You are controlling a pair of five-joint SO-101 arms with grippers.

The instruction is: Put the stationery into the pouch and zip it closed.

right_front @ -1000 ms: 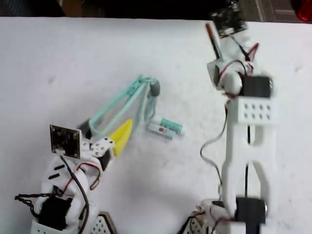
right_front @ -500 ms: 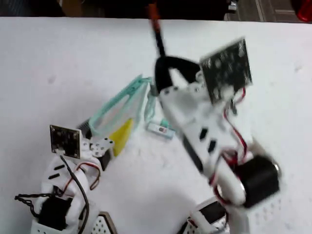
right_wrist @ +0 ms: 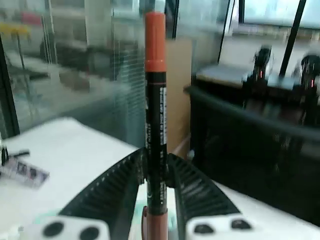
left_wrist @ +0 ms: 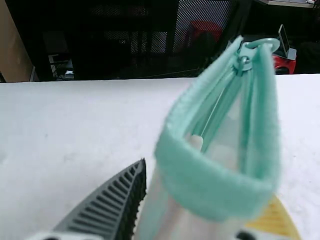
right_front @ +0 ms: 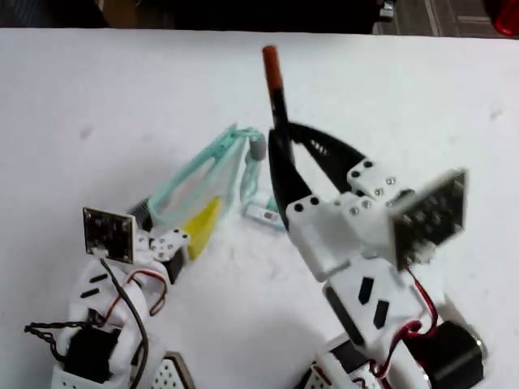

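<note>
A: Where is the pen?

B: In the right gripper. Its black fingers pinch the lower barrel, and the orange cap sticks out past them towards the far edge of the bench. The right wrist view shows the same grip: the barrel is clamped between the two ribbed fingers and rises straight out of them.

A: And the pouch?

B: It lies on the bench with its near end in the left gripper, which is pressed onto that end, one finger on either side. The mouth gapes. From above, the right gripper sits just beside the pouch's far end, by the grey zip pull. I cannot tell how high above it.

A: Anything else out there?

B: A small white item on the bench beside the pouch, partly under the right arm.

A: What has changed?

B: A second ago the right arm was stretched out along the right side of the bench, with the pen near the far edge. It has swung in across the bench to the pouch. The left gripper and the pouch have not moved.
</note>
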